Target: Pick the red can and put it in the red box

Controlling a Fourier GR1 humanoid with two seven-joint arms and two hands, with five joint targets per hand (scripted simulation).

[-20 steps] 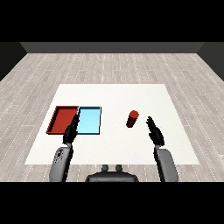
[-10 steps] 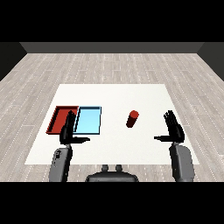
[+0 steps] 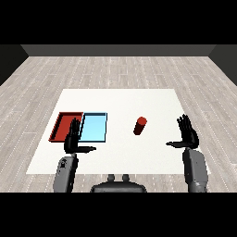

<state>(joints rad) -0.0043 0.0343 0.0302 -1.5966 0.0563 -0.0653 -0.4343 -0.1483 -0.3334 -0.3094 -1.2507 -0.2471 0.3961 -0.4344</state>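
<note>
The red can [image 3: 140,126] stands upright on the white table [image 3: 120,104], right of centre. My right hand [image 3: 188,134] hovers well to the right of the can, fingers straight up and thumb stretched toward it, open and holding nothing. The red tray [image 3: 65,125] lies at the left with the light blue tray [image 3: 94,127] touching its right side. My left hand [image 3: 72,139] is raised over the near edge of the two trays, open, fingers straight, thumb out to the right.
Bare table surface stretches between the blue tray and the can, and behind both. The table's right edge [image 3: 196,134] runs just beside my right hand. Grey plank floor surrounds the table.
My right hand has swung outward to the right, away from the can, and opened wide with the palm facing left. The left hand has also opened, thumb out to the right; the can and trays have barely moved.
</note>
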